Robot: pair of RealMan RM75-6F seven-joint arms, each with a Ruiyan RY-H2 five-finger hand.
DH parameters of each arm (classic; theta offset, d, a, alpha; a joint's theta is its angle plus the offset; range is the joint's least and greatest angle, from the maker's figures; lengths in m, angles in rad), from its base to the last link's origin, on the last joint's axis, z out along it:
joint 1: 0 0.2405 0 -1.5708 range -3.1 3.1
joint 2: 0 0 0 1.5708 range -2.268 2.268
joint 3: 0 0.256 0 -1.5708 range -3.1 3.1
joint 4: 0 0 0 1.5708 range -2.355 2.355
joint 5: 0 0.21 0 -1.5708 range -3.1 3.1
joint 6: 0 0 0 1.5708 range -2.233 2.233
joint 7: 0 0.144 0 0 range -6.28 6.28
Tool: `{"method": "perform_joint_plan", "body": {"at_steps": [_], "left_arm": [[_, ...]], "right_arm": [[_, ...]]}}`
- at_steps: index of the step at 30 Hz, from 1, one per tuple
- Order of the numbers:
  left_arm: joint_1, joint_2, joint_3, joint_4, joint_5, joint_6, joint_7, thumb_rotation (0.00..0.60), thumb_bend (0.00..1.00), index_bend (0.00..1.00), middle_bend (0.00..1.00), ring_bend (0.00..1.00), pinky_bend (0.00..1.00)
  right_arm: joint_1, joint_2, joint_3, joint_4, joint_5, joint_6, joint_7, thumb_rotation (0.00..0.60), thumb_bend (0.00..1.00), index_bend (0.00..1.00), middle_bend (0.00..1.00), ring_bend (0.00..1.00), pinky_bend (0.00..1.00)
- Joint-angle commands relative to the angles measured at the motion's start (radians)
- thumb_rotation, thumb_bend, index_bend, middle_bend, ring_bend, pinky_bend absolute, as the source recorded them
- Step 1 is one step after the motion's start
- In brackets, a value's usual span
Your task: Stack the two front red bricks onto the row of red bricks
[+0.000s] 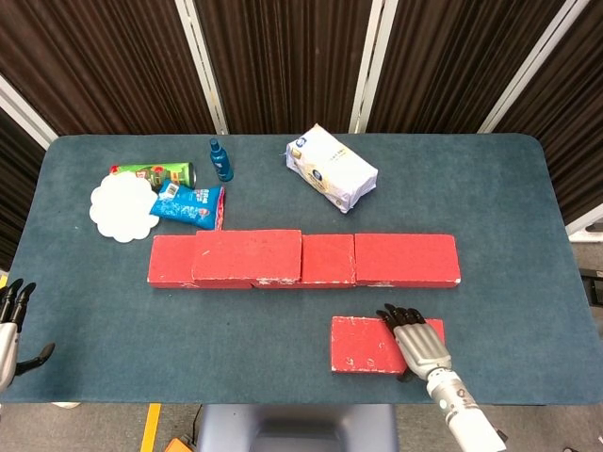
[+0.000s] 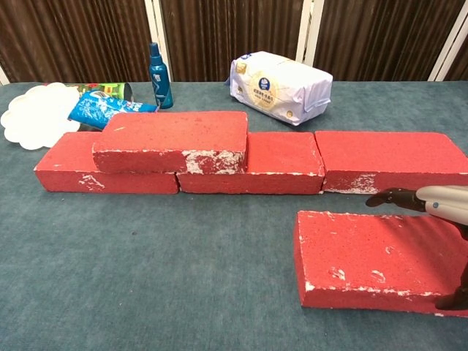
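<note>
A row of red bricks [image 1: 405, 259] [image 2: 387, 157] lies across the middle of the table. One more red brick [image 1: 247, 254] [image 2: 175, 135] sits on top of the row's left part. In front of the row, a single red brick [image 1: 367, 346] [image 2: 365, 256] lies flat on the table. My right hand [image 1: 417, 341] [image 2: 439, 201] is over that brick's right part, fingers reaching toward its far edge and thumb down by its near edge. My left hand [image 1: 11, 325] hangs at the table's front left edge, fingers apart and holding nothing.
Behind the row are a white packet [image 1: 332, 168], a blue bottle [image 1: 220, 160], a green can [image 1: 155, 173], a blue snack bag [image 1: 188, 202] and a white paper doily [image 1: 122, 207]. The front brick lies close to the table's front edge.
</note>
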Motion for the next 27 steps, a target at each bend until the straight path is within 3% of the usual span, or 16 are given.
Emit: {"method": "perform_joint_plan", "body": {"at_steps": [1, 7, 13, 17, 27], "left_arm": [[0.002, 0.001, -0.003, -0.001, -0.001, 0.000, -0.003, 0.600, 0.21, 0.00, 0.00, 0.00, 0.03], [0.006, 0.001, -0.009, 0.000, -0.001, -0.005, -0.004, 0.600, 0.22, 0.00, 0.00, 0.00, 0.03], [0.011, 0.000, -0.014, -0.001, 0.002, -0.008, -0.006, 0.600, 0.22, 0.00, 0.00, 0.00, 0.03], [0.012, 0.000, -0.017, -0.002, 0.002, -0.010, -0.005, 0.600, 0.22, 0.00, 0.00, 0.00, 0.03], [0.017, 0.001, -0.023, -0.004, 0.004, -0.015, -0.005, 0.600, 0.22, 0.00, 0.00, 0.00, 0.03]], "right_arm": [[0.009, -0.015, 0.001, 0.008, 0.012, 0.010, -0.007, 0.600, 0.00, 0.06, 0.02, 0.00, 0.00], [0.021, -0.045, -0.007, 0.021, 0.023, 0.032, -0.028, 0.600, 0.00, 0.07, 0.08, 0.02, 0.00], [0.029, -0.069, -0.015, 0.032, 0.020, 0.050, -0.041, 0.600, 0.00, 0.10, 0.22, 0.14, 0.00], [0.031, -0.088, -0.023, 0.048, 0.013, 0.064, -0.054, 0.600, 0.00, 0.11, 0.25, 0.19, 0.00], [0.011, -0.125, -0.032, 0.091, -0.108, 0.107, -0.023, 0.600, 0.00, 0.18, 0.34, 0.27, 0.00]]}}
